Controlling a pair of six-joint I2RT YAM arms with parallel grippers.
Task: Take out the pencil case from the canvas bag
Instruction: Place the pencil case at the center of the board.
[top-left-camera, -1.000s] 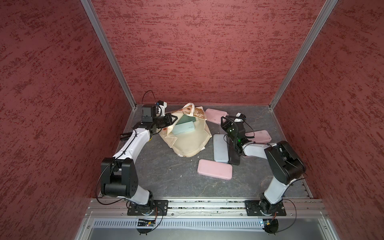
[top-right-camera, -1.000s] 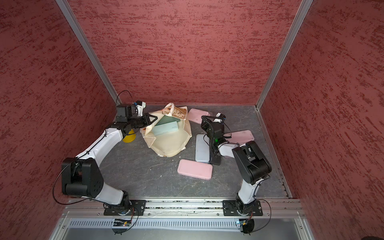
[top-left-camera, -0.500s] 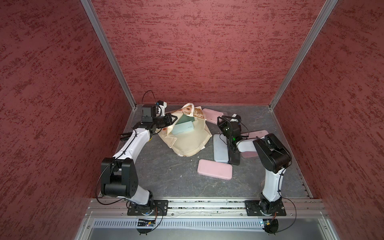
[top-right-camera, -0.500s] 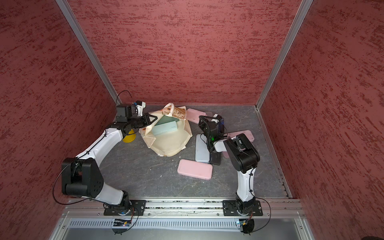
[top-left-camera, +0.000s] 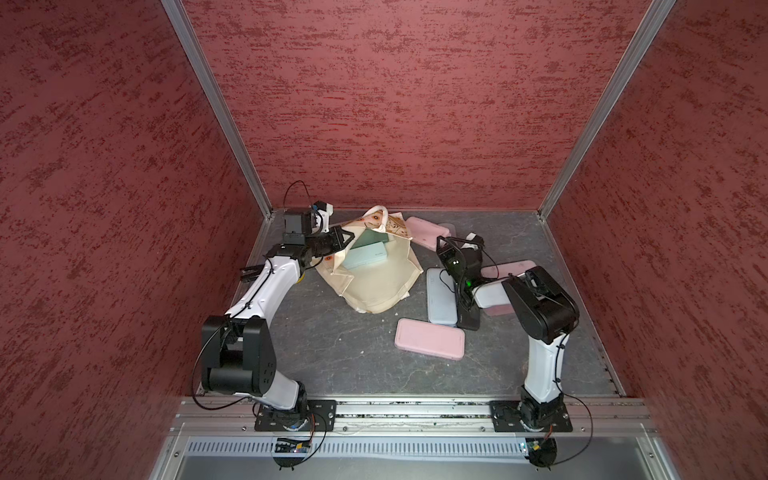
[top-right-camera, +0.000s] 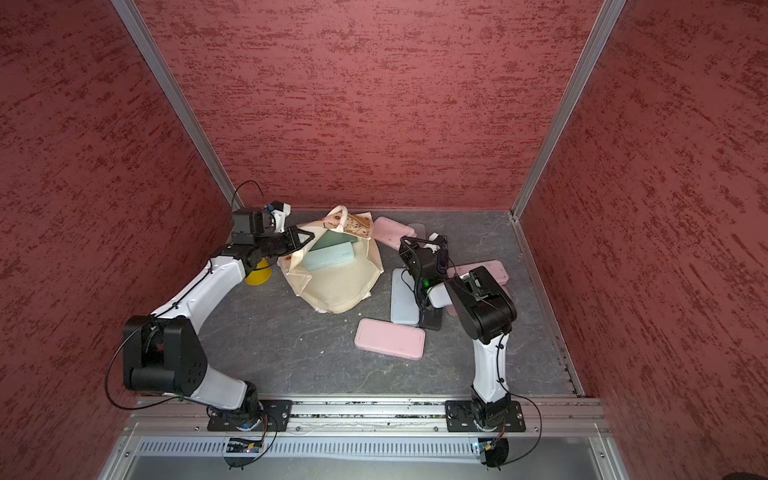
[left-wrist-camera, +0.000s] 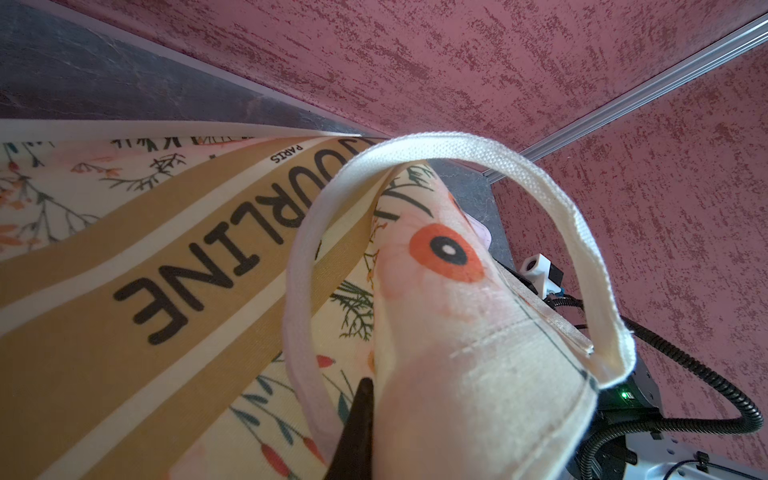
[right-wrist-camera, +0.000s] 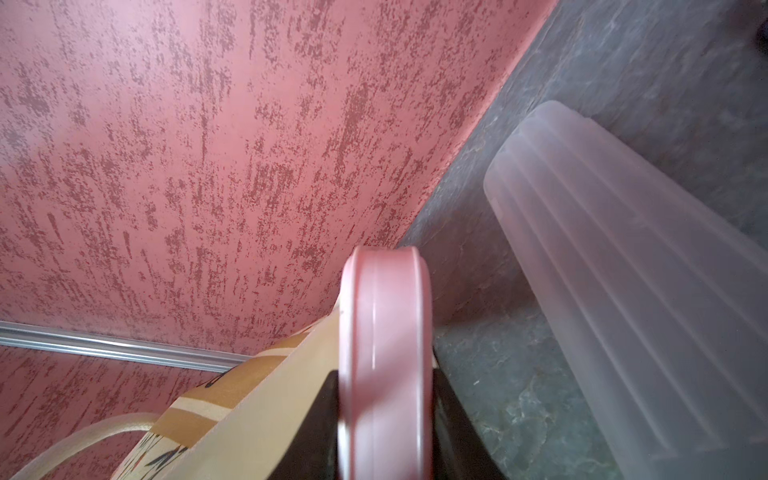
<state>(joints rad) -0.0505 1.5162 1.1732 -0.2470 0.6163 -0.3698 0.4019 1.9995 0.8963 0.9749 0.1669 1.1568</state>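
Right elbow (top-left-camera: 540, 307) has tucked inward! My right gripper (top-left-camera: 439, 242) pinches the pink pencil case (right-wrist-camera: 384, 332) beside the canvas bag (top-left-camera: 378, 286), so that one's out. My left gripper (top-left-camera: 343, 240) is clamped on the rim, and the teal case (top-left-camera: 368, 255) sits inside.

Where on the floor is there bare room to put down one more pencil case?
Widest bare floor: bordered by the canvas bag, the left arm and the front pink case. Also the back corner beyond the right arm. Crowded: between bag and right arm, around the pale blue case.
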